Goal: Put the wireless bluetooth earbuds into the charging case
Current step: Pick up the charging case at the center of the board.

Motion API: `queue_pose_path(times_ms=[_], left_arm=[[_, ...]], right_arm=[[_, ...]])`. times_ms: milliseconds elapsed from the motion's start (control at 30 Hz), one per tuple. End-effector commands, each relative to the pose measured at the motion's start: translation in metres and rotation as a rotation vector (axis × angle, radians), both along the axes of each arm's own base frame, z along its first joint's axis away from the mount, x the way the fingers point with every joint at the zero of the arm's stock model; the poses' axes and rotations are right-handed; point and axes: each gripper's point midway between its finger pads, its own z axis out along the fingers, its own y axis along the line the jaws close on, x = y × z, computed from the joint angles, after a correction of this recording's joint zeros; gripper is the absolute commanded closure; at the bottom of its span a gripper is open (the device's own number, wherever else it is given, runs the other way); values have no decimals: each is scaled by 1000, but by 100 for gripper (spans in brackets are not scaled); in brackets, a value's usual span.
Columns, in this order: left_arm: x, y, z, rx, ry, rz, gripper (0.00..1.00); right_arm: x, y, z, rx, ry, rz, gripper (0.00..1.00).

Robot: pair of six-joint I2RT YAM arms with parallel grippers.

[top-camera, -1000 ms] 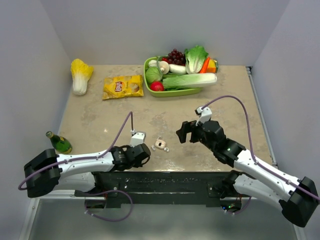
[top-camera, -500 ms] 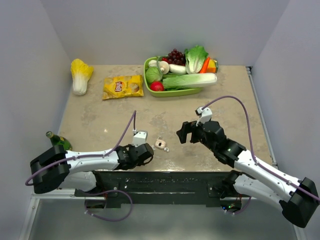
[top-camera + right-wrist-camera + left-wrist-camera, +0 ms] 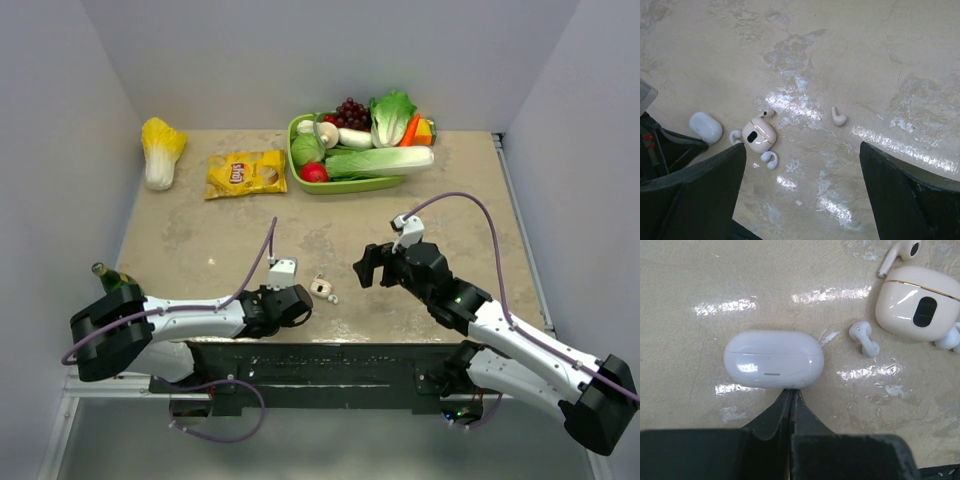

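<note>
Top: left gripper point(image 3: 300, 303) low, right gripper point(image 3: 362, 267) hovering spread, probably staged for buds. Left wrist: jaws pressed together, tips at closed case point(image 3: 773, 359), likely to nudge it. Right wrist: one bud point(image 3: 838, 116) lies well apart from case.

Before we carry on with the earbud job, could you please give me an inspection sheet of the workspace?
Surface: beige mottled tabletop, glossy with glare.
Job's things: white charging case closed, lying flat; small earbud and stemmed earbud loose nearby; lone earbud lying apart.
Clutter: cream case; green bottle; napa cabbage; chips bag; green tray of vegetables.
Grippers: left gripper shut, fingers at the white case's near edge; right gripper open, holding nothing.
Cables: left arm's purple cable and right arm's purple cable, both looping above the table.
Surroundings: plain grey walls.
</note>
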Motion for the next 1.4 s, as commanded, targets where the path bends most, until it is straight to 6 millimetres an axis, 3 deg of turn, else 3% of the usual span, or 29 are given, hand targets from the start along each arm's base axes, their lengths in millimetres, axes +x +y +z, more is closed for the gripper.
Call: queue_pose_path(times_ms=[0,133,433,567,667,833,1367], left_arm=[[0,-1,-3,12,5,1,100],[-4,-3,3,-12,5,-33,98],[-21,4,40,-98,-21,-75,47],[-13,13,57,-143,-85,4,19],[-7,23,57,-155,-117,87,9],[9,30,38,-119,-63,150,7],[22,9,32,-84,-65,85,4]], right_arm=[[-1,1,2,8,-10,5,2],[-3,1,2,7,-8,12,2],[-3,3,2,11,-7,20,2],[-3,4,3,17,-12,24,2],[-3,4,5,21,-11,26,2],[-5,3,9,29,-18,26,2],[-5,5,5,27,-10,34,2]])
